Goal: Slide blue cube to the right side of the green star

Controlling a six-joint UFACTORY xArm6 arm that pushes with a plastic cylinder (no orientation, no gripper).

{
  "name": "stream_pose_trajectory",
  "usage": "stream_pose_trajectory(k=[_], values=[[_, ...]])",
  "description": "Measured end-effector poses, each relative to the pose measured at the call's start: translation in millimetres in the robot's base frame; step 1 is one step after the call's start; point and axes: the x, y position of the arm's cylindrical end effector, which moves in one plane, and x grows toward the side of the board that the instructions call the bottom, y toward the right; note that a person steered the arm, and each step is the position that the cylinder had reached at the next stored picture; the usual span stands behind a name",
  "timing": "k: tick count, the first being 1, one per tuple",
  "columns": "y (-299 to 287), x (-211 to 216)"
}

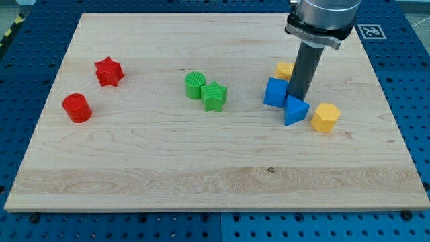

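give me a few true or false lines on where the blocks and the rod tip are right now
1. The blue cube lies to the view's right of the green star. True, with bare board between them.
2. My tip is beside the red star. False: it is at the view's right, down between the blue cube and the blue triangle.
3. The green cylinder sits right against the green star. True.
4. The red cylinder is at the view's right edge. False: it is near the view's left edge.
5. There is only one yellow block. False: one yellow block is right of the blue triangle, another yellow block shows behind the rod.
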Motion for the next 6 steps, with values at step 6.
stream_pose_trajectory(k=[6], values=[[-33.5,-12.6]])
